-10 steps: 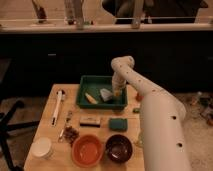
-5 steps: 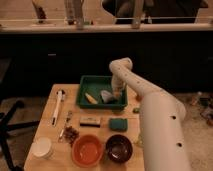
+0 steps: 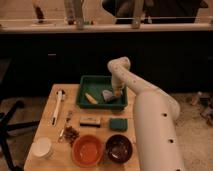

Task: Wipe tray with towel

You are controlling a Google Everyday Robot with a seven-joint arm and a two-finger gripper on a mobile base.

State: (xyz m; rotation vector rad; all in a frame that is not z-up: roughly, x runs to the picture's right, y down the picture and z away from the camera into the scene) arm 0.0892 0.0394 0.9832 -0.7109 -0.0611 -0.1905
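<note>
The dark-green tray (image 3: 89,83) sits at the back middle of the wooden table. In its right half lies the small grey-blue towel (image 3: 108,95). My gripper (image 3: 116,93) reaches down into the tray from the right and is shut on the towel's right edge, holding it against the tray floor. The white arm runs from the lower right up and over to the tray, hiding part of the tray's right rim.
A yellow object (image 3: 91,98) lies in the tray left of the towel. In front of the tray are a small bar (image 3: 90,120), a teal pad (image 3: 118,124), an orange bowl (image 3: 88,149), a dark bowl (image 3: 119,147), a white cup (image 3: 42,147) and a white utensil (image 3: 57,106).
The gripper and towel have shifted only slightly within the tray's right half. Nothing else has moved.
</note>
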